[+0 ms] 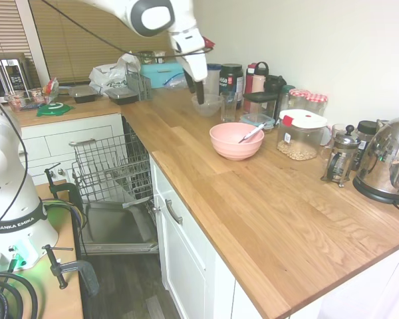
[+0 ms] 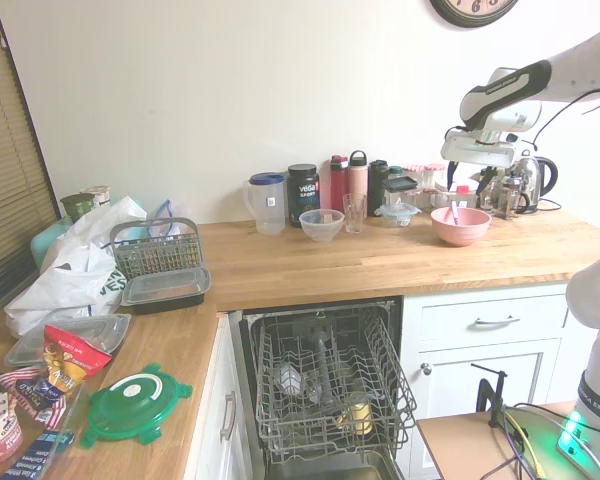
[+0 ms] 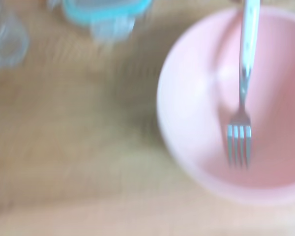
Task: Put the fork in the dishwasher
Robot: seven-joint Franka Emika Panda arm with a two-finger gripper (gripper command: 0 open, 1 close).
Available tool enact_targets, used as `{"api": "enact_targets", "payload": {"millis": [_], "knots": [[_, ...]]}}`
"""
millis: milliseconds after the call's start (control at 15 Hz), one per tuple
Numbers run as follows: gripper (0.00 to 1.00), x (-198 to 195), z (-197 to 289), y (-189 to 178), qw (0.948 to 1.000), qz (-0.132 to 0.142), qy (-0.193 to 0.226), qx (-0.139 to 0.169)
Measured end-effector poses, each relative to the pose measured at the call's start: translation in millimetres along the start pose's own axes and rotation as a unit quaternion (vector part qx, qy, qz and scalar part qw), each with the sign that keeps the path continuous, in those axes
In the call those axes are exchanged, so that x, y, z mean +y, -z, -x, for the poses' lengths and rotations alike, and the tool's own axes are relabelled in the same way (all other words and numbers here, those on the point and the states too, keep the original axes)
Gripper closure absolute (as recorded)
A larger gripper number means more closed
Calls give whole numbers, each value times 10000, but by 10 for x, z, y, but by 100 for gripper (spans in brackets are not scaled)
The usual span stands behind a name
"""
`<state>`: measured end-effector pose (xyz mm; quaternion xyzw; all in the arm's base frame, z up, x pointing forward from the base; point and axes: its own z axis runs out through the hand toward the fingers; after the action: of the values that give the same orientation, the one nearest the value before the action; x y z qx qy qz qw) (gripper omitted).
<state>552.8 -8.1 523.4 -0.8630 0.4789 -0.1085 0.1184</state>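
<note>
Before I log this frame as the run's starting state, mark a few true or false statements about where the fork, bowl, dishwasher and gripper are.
1. The fork lies in the pink bowl, tines down inside it. True.
2. The dishwasher is shut. False: its door is down and the wire rack is pulled out.
3. The gripper holds the fork. False: it hangs above the counter, apart from the fork.
4. The pink bowl sits in the dishwasher rack. False: it stands on the counter.
5. A clear glass bowl stands on the counter by the bottles. True.
</note>
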Motion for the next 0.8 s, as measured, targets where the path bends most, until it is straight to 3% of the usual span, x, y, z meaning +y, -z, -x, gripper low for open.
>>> {"api": "enact_targets", "payload": {"millis": [467,800], "knots": [[0,-583,-873,-949,9973,420,-598,-17],[0,-617,-1112,-1340,9954,570,-775,-25]]}}
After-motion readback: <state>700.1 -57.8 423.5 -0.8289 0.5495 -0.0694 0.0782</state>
